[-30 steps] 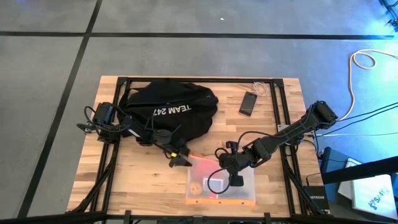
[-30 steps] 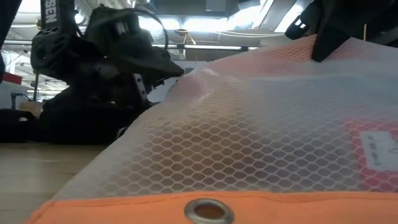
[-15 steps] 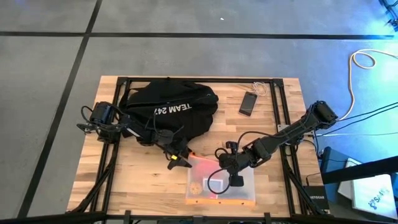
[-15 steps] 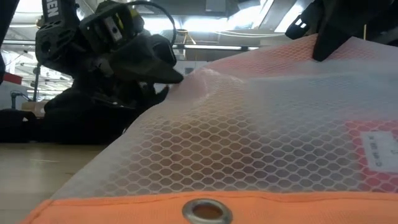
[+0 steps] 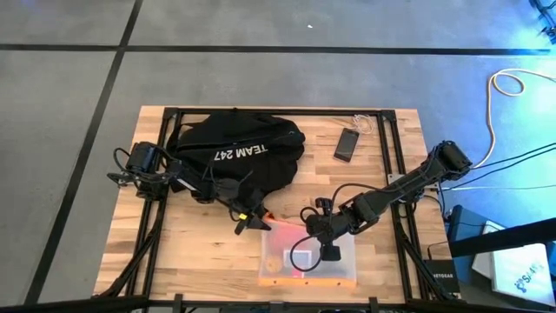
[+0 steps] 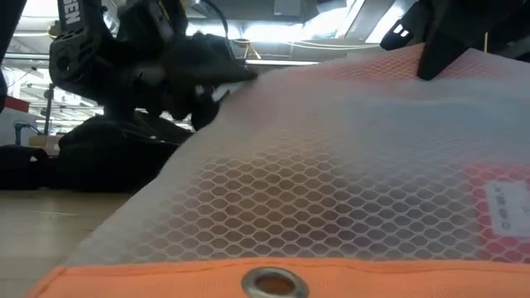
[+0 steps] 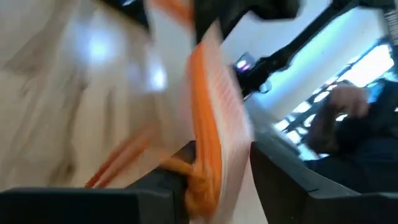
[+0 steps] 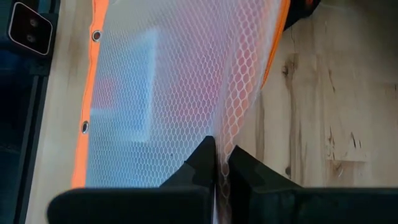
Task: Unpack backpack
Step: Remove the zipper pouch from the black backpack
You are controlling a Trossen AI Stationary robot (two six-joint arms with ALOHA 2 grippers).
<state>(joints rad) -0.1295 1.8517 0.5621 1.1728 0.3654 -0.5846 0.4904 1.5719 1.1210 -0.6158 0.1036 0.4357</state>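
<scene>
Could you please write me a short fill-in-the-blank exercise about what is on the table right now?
1. The mesh pouch has an edge trimmed in ____.
2. The right gripper is ____ on the mesh pouch.
3. The white lettering on the backpack reads TEAM ____.
4. The phone lies on the table beside the ____.

Missing words: orange; shut; 247; backpack

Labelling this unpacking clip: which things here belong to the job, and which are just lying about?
In the job: backpack; mesh pouch; left gripper closing on its orange edge; right gripper pinching its mesh.
Lying about: phone; white cable.
</scene>
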